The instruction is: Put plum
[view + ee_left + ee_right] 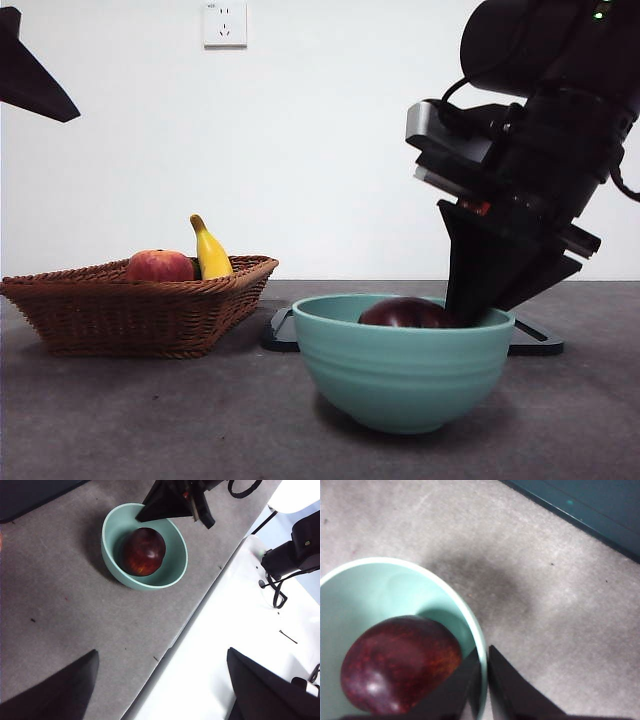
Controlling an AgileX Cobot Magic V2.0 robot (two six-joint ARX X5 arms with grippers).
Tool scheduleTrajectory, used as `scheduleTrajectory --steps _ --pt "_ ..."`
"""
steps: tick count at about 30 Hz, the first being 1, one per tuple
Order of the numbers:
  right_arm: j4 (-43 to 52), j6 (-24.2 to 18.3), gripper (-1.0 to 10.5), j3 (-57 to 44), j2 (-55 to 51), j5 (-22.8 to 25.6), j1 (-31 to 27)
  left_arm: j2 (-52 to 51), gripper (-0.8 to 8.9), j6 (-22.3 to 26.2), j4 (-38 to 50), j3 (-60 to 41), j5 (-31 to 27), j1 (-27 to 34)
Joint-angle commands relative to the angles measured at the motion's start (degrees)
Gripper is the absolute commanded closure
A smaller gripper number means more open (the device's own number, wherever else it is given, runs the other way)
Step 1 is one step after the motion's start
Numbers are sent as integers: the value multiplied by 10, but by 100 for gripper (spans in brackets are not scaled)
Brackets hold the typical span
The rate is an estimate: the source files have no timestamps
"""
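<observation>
Plum (400,667): lying in mint bowl (400,375)
Right gripper (478,312): at bowl rim — jaws nearly closed, empty
Left gripper (160,690): jaws wide apart — holding nothing

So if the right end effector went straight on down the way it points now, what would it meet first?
Probably the rim of the green bowl: the right end effector has its nearly closed tips straddling it, beside the plum.

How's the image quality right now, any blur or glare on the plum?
Front view: sharp, evenly lit; the plum is dark, just above the bowl rim. Left wrist view: clear, the white surface beside the table is overexposed. Right wrist view: soft close up, small highlight on the plum, right gripper jaws nearly together at the rim.
</observation>
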Motion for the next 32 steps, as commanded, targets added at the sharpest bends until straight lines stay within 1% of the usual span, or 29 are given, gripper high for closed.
scheduleTrajectory --steps 1,7,10,13,17,26,32 --pt "-3 17 935 30 -6 -4 3 3 408 1 3 5 3 -3" --pt "-31 16 935 88 -6 9 -8 3 408 1 3 5 3 -3" --pt "-35 16 935 113 -4 21 -22 3 408 1 3 5 4 -3" --pt "-41 15 935 142 9 22 -40 3 408 1 3 5 3 -3" --pt "-48 11 935 188 43 21 -66 3 408 1 3 5 3 -3" --pt "-62 2 935 297 155 19 -107 3 408 1 3 5 3 -3" --pt "-52 2 935 332 216 19 -126 3 408 1 3 5 3 -3"
